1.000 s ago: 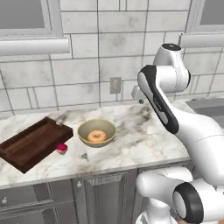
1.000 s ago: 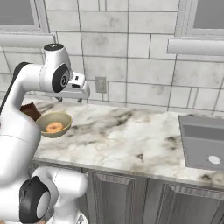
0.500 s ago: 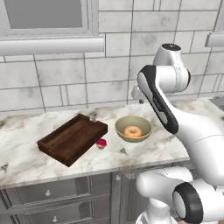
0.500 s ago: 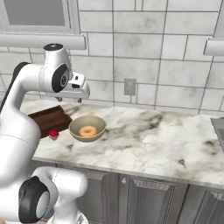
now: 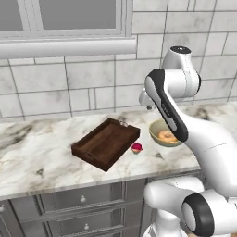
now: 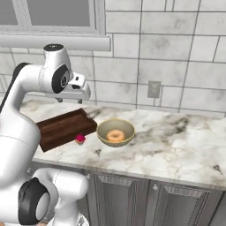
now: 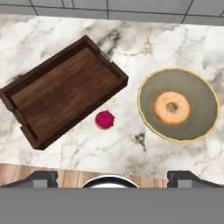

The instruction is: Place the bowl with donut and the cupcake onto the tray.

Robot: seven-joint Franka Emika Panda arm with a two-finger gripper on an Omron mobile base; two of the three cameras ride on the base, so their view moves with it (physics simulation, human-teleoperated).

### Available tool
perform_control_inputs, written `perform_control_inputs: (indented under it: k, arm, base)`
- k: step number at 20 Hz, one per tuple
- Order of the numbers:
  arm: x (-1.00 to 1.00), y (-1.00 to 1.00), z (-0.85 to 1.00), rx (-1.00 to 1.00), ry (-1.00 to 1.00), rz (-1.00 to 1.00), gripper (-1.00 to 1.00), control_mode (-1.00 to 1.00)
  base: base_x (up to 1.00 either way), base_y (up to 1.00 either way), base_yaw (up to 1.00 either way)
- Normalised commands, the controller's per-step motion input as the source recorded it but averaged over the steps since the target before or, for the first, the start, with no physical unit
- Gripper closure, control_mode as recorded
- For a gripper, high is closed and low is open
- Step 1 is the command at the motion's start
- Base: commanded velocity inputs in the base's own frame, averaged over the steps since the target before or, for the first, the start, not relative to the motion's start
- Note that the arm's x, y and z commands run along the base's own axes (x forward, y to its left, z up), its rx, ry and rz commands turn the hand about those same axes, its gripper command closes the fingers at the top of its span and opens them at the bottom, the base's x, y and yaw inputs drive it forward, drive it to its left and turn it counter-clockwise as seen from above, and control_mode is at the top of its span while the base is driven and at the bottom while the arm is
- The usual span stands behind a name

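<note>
The dark brown wooden tray [image 5: 106,143] [image 6: 64,129] [image 7: 65,89] lies empty on the marble counter. Just off its near right corner stands the tiny magenta cupcake [image 5: 137,148] [image 6: 80,139] [image 7: 104,120]. To the right of that sits the olive-tan bowl [image 5: 159,130] [image 6: 115,130] [image 7: 197,96], holding the orange-glazed donut [image 5: 165,136] [image 6: 115,135] [image 7: 171,107]. In the left base view my arm hides part of the bowl. My gripper [image 5: 148,104] [image 6: 70,99] [image 7: 114,178] hangs open and empty well above the counter, over the cupcake and the bowl's near side.
A tiled wall with a window sill [image 6: 55,41] runs behind the counter, and a wall outlet [image 6: 153,89] sits behind the bowl. The counter's front edge [image 7: 65,168] lies close below the cupcake, with cabinet drawers [image 5: 83,203] under it. Bare marble [image 6: 185,141] stretches right of the bowl.
The whole scene has slid to the right in both base views, so the base has driven left. Tray, cupcake and bowl keep their places on the counter. The arm holds its pose.
</note>
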Motion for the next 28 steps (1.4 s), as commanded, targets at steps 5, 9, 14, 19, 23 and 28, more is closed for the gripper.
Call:
perform_control_inputs:
  k: [5, 9, 14, 19, 23, 28]
  arm:
    - [0.00, 0.01, -0.04, 0.00, 0.00, 0.00, -1.00, -1.00]
    - [-0.03, 0.01, -0.19, 0.00, 0.00, 0.00, -1.00, -1.00]
    - [-0.07, -0.06, -0.23, 0.00, 0.00, 0.00, -1.00, -1.00]
    - [0.00, -0.10, -0.33, 0.00, 0.00, 0.00, -1.00, -1.00]
    - [0.00, -0.02, -0.39, 0.00, 0.00, 0.00, -1.00, -1.00]
    - [0.00, 0.00, -0.44, 0.00, 0.00, 0.02, -1.00, -1.00]
  base:
    - [0.00, 0.28, 0.00]
    - [0.00, 0.00, 0.00]
    - [0.00, 0.00, 0.00]
    - [0.00, 0.00, 0.00]
    - [0.00, 0.00, 0.00]
    - [0.00, 0.00, 0.00]
